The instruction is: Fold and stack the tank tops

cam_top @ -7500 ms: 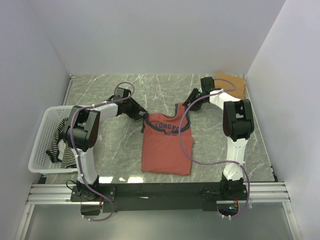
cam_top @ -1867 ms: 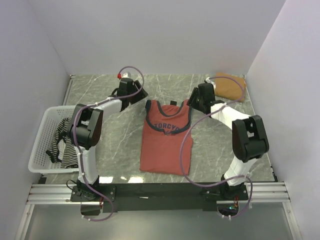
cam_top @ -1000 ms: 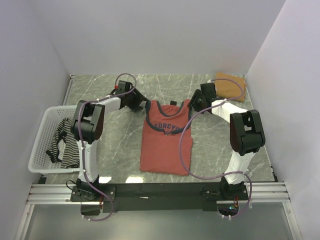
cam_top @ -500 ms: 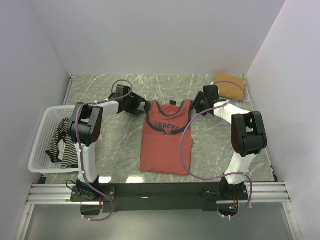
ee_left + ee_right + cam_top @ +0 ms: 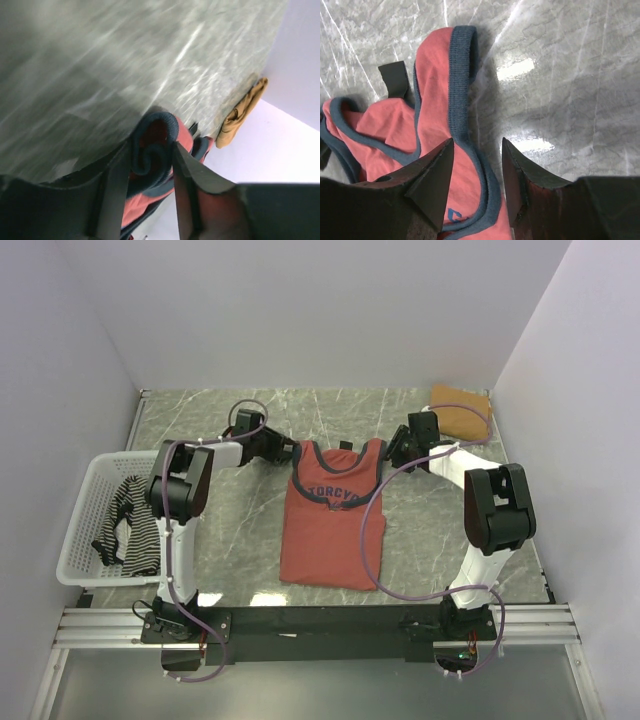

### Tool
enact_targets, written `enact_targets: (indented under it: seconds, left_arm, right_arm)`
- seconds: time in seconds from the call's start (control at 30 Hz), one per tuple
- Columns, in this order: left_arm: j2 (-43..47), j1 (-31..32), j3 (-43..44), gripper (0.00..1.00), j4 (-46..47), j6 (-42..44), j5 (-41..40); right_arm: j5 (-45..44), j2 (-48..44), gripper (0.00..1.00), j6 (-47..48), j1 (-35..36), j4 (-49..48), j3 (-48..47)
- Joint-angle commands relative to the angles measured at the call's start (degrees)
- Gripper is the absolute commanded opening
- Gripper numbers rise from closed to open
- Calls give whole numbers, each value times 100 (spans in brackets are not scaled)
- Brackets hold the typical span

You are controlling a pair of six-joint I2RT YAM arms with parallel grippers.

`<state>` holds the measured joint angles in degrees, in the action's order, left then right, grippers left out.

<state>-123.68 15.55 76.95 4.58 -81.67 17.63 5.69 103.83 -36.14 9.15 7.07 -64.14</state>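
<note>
One rust-red tank top (image 5: 333, 525) with dark trim and chest print lies flat mid-table, straps toward the far wall; the folded tan-brown top (image 5: 461, 412) sits in the far right corner, the black-and-white striped top (image 5: 130, 525) in the white mesh basket (image 5: 78, 520) at left. My left gripper (image 5: 151, 144) is closing on the bunched left strap, my right gripper (image 5: 477, 140) stands open astride the right one, so I judge the fold is starting: close both, then lift evenly toward the hem. Grey marbled tabletop (image 5: 240, 540), plain white walls (image 5: 320, 310).
</note>
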Motion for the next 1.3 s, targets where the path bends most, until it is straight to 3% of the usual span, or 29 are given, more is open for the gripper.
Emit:
enact_targets:
  seconds: [0.0, 0.37, 0.67, 0.9, 1.27]
  left_arm:
    - [-322, 9, 390, 42, 630, 414, 275]
    - [-509, -26, 602, 10, 2036, 1723, 575]
    - [27, -17, -11, 6, 3319, 3314, 1269]
    - [326, 211, -320, 5, 2725, 4474, 1551]
    - [986, 791, -936, 5, 1424, 6039, -125]
  right_arm:
    - [81, -285, 50, 46, -71, -101, -46]
    - [309, -205, 45, 107, -80, -145, -143]
    - [494, -302, 43, 177, -88, -373, -116]
    - [661, -241, 42, 186, -1, -426, -353]
    - [837, -74, 43, 344, 307, -479, -696]
